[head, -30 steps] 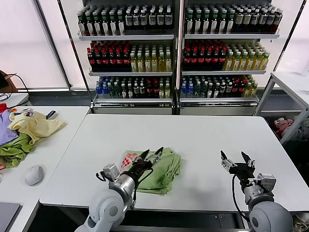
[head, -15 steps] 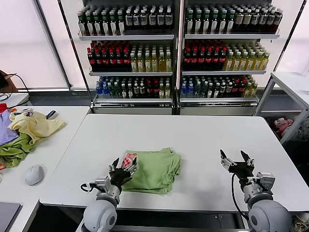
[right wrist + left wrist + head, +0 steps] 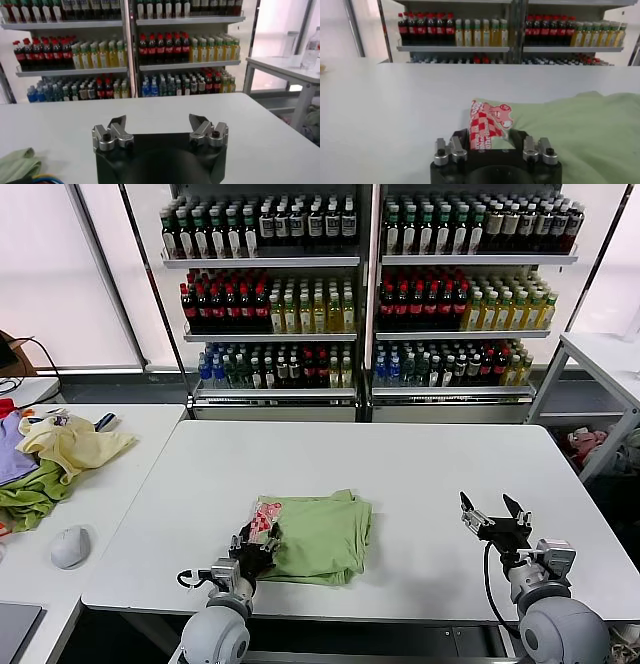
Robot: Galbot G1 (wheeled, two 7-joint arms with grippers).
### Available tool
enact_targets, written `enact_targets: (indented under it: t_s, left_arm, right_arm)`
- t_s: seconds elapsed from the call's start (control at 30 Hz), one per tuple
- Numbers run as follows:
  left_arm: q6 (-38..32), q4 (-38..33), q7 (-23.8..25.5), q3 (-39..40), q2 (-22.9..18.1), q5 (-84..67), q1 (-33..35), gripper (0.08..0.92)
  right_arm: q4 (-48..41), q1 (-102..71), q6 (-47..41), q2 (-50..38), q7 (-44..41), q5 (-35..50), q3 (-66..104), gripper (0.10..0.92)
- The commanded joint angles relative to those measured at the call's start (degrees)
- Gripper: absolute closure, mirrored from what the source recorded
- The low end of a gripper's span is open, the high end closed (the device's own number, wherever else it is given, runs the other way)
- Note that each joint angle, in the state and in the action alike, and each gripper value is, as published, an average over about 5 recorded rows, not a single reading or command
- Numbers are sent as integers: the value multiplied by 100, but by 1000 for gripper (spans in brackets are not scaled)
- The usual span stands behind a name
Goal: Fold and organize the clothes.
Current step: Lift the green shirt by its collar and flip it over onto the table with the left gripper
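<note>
Left gripper [image 3: 259, 546] lowered to folded light sage-green soft shirt's near-left edge, fingers spread, empty. Shirt compact at white table [image 3: 400, 464] front-centre; fold looks done. Right gripper [image 3: 497, 522] idle, wide.

Shirt: the sage-green shirt [image 3: 322, 536] lies folded into a compact stack on the white table [image 3: 420, 474], near its front edge; a red-and-white print shows at its left end
Left gripper: the left gripper [image 3: 258, 546] sits low at the shirt's left end, right by the print, fingers spread
Right gripper: the right gripper [image 3: 497, 519] hovers over bare table well to the right of the shirt, fingers apart, holding nothing
Side table: a heap of pale yellow, green and purple garments [image 3: 45, 459] and a grey mouse [image 3: 70, 546]
Background: shelves of bottles [image 3: 365, 289] behind the table
</note>
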Motion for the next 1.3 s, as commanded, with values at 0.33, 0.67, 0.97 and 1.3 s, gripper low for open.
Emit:
enact_targets:
  t_s: [0.33, 0.67, 0.97, 1.3]
  left_arm:
    - [219, -405, 83, -773, 179, -2308, 38, 793]
    - [497, -1041, 25, -2352, 1231, -3572, 76, 867]
    - [976, -1422, 8, -3595, 2506, -4309, -66, 867]
    - [1061, -2219, -162, -1962, 2227, -2875, -279, 867]
  right_arm:
    - [37, 5, -5, 0, 13, 9, 6, 203]
    - [40, 71, 0, -6, 17, 49, -18, 203]
    - [59, 140, 20, 44, 10, 55, -93, 203]
    - [181, 106, 44, 77, -5, 69, -84, 203]
